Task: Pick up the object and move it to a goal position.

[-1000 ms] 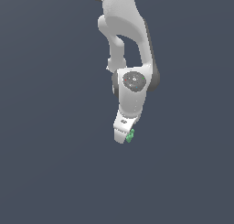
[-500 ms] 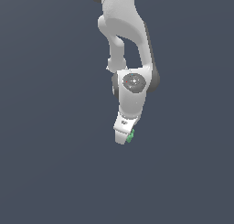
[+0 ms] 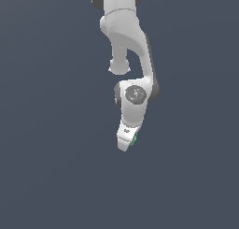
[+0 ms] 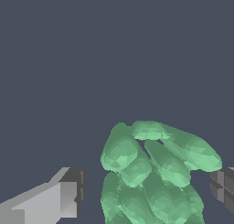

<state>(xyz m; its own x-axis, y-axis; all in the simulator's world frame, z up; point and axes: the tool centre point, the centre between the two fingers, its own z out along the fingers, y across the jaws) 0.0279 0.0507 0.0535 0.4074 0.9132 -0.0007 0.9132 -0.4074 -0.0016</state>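
The object (image 4: 155, 173) is a bright-green cluster of rounded knobs. In the wrist view it is in the space between my two fingertips (image 4: 68, 191), and the other fingertip shows at the picture's edge. My white gripper (image 3: 127, 143) hangs at the end of the arm in the exterior view. It points down, with a small part of the green object (image 3: 134, 139) showing at its side towards the exterior view's right. The gripper (image 4: 146, 191) is open around the object.
Only a plain dark grey-blue background shows around the arm (image 3: 126, 36) in both views. No table edge, container or other object is in sight.
The wrist and gripper have moved a little downward and slightly to the exterior view's left, and the green object has stayed where it was.
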